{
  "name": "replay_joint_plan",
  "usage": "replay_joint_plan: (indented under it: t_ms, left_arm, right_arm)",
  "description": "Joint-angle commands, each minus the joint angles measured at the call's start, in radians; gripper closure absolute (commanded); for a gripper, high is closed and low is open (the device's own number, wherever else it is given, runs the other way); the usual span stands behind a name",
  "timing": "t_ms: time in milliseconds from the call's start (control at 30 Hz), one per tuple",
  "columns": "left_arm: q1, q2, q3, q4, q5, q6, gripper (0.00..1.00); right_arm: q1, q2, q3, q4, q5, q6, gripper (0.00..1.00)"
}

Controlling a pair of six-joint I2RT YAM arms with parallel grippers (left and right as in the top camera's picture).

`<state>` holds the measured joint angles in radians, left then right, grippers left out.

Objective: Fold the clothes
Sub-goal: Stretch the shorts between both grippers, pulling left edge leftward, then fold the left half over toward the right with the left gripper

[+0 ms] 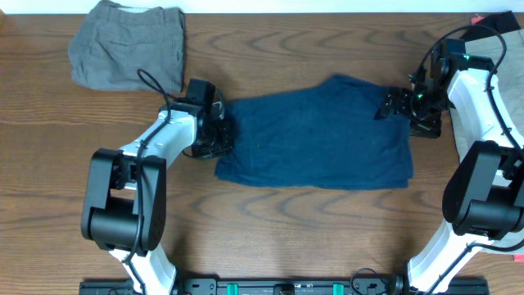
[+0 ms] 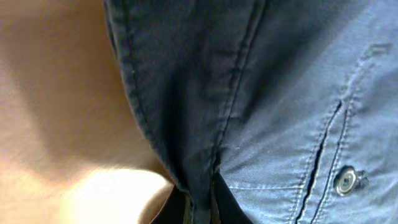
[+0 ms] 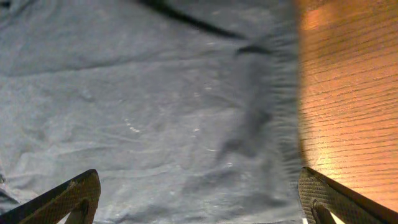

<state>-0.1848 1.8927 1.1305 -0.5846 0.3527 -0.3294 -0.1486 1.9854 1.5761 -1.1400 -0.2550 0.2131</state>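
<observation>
The dark navy-blue shorts [image 1: 319, 135] lie folded flat across the middle of the wooden table. My left gripper [image 1: 219, 129] is at their left edge, shut on a pinched fold of navy fabric [image 2: 199, 186]; a pocket slit and button [image 2: 344, 180] show to the right of the jaws. My right gripper [image 1: 391, 105] is at the shorts' upper right edge, open, with its fingers spread wide over the navy cloth [image 3: 186, 124]. A grey pair of shorts [image 1: 129, 45] lies folded at the far left. A beige cloth [image 1: 491, 41] shows at the far right corner, behind the right arm.
Bare wood table [image 1: 286, 229] lies in front of the shorts. The right arm's base [image 1: 483, 205] stands at the front right and the left arm's base [image 1: 123, 205] at the front left. Table wood [image 3: 348, 93] shows right of the cloth's hem.
</observation>
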Motion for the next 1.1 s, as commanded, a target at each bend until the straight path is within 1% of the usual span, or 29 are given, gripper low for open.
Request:
replay_joint_plan:
  t_ms: [0,233,267,400,533,667,800,900,1067]
  left_arm:
    - [0.062,-0.041,-0.015,-0.048,-0.108,-0.049,0.94]
    - [0.149,-0.184,0.018,-0.177,-0.112,-0.031,0.94]
    - [0.152,-0.204,0.025,-0.196,-0.116,-0.019,0.94]
    - [0.153,-0.306,0.072,-0.304,-0.214,-0.019,0.94]
    - [0.146,-0.386,0.151,-0.404,-0.208,0.023,0.94]
    - [0.099,-0.436,0.262,-0.521,-0.208,0.070,0.94]
    - [0.019,-0.442,0.359,-0.582,-0.208,0.076,0.94]
    - [-0.055,-0.441,0.389,-0.575,-0.213,0.089,0.94]
    - [-0.176,-0.424,0.390,-0.499,-0.215,0.081,0.94]
  right_arm:
    - [-0.001,-0.002,0.014,0.000,-0.007,0.011,0.01]
    - [-0.002,-0.002,0.014,0.000,-0.008,0.013,0.01]
    - [-0.002,-0.002,0.014,0.006,-0.015,0.027,0.01]
    - [-0.001,-0.002,0.014,0.014,-0.015,0.049,0.01]
    - [-0.002,-0.002,0.014,0.053,-0.014,0.047,0.01]
    - [0.002,-0.001,0.006,0.066,-0.014,0.044,0.01]
    - [0.020,-0.001,-0.031,0.103,-0.014,0.008,0.01]
    - [0.044,-0.001,-0.078,0.135,-0.008,-0.012,0.01]
    - [0.072,-0.001,-0.162,0.216,-0.007,-0.012,0.01]
